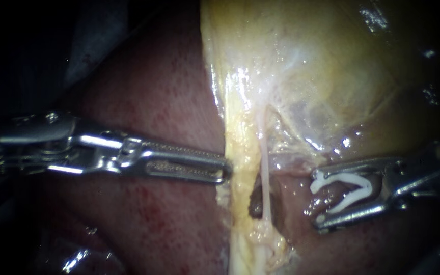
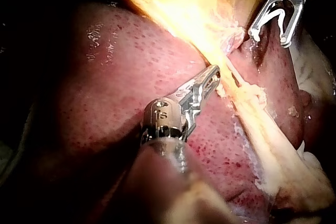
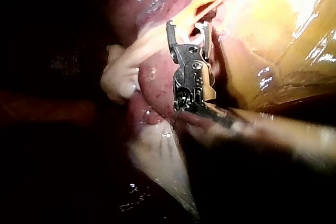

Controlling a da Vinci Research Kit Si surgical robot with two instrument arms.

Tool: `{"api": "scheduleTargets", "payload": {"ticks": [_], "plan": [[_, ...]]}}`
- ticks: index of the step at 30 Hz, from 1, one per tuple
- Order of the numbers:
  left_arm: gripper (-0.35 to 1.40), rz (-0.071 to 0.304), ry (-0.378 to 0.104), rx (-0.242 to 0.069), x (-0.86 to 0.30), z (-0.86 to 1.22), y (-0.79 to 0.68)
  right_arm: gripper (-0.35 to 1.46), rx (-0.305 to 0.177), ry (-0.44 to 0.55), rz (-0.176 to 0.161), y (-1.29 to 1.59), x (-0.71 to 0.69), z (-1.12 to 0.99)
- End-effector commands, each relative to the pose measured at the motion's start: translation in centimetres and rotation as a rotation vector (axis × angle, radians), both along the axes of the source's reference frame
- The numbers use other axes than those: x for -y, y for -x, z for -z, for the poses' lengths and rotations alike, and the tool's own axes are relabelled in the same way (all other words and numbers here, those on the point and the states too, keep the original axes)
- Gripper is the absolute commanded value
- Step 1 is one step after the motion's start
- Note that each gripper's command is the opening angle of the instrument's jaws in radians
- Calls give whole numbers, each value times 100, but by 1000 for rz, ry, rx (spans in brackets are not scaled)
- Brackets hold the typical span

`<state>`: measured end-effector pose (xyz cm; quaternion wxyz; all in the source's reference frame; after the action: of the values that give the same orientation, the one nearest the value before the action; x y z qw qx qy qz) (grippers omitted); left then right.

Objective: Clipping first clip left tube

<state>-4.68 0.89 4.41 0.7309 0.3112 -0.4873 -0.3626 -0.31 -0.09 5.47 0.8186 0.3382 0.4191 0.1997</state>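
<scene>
Now, nearest us, our left instrument [image 1: 224, 170] lies with its jaws together, the tip touching the edge of the left tube [image 1: 240, 198], a thick yellow band. Our right instrument [image 1: 315, 199] stands near its other side, jaws spread yet holding a white clip [image 1: 350, 178] between them from 2 sides. We judge the tube soft, slick and easily torn, so the clip should straddle it squarely at the window beside the thinner tube [image 1: 265, 173]. Beyond, the gallbladder [image 1: 322, 66] lies against the liver [image 1: 143, 102].
</scene>
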Motion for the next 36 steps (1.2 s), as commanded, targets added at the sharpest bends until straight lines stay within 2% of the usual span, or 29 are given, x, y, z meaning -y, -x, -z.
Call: {"api": "scheduleTargets", "payload": {"ticks": [1,10,21,25,32,36], "plan": [[-35,0,0,0,0,1,0,49,0,0,0,0,0,0],[-35,-9,-2,5,6,7,-12,48,15,-20,-19,-14,7,-2],[-35,-14,-9,20,9,30,-33,51,53,-71,-68,-44,34,-11],[-35,-15,-10,21,14,37,-34,53,66,-89,-86,-57,41,-17],[-35,-17,-9,25,22,47,-39,55,73,-75,-99,-83,53,-32],[-35,-19,-10,26,24,50,-43,56,73,-77,-90,-94,59,-39]]}}
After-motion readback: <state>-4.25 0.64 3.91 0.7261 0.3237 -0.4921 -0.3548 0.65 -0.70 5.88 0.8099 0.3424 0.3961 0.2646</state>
